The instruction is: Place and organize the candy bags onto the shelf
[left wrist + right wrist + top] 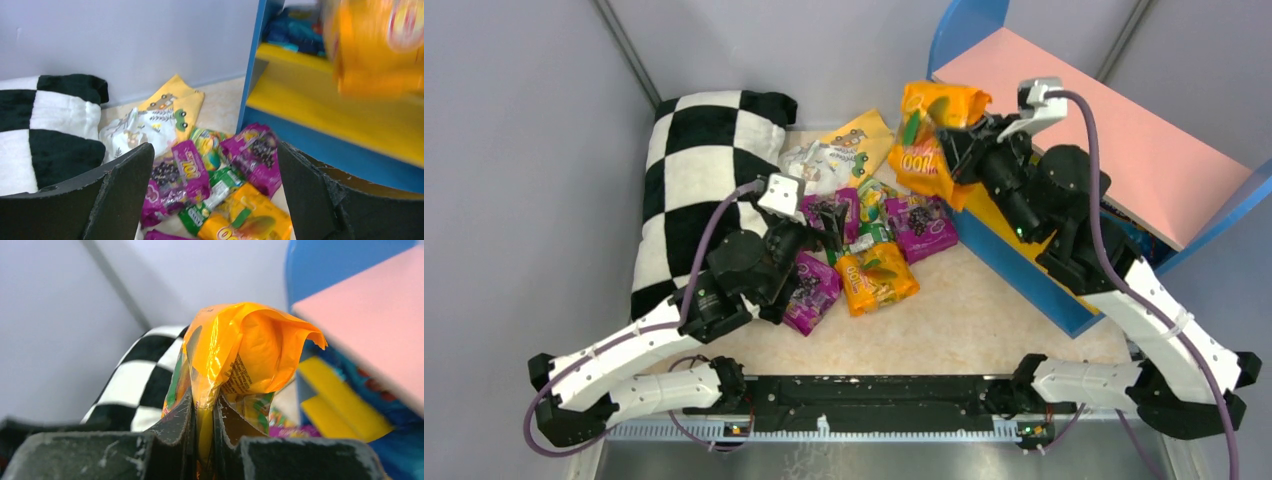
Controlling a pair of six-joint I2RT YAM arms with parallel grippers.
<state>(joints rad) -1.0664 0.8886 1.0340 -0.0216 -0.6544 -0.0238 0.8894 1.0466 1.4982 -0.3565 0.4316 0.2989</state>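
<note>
Right end effector (204,412) pinching orange candy bag (245,345), beside shelf (367,315)

Bright, even light from overhead, only faint soft shadows under my arms in the top view. Left wrist: the orange bag (375,50) at one o'clock smears into motion blur, while the candy bags (220,180) at six o'clock look sharper. Right wrist: white glare streaks that bag's foil, and the shelf (360,310) at three o'clock goes soft.
</note>
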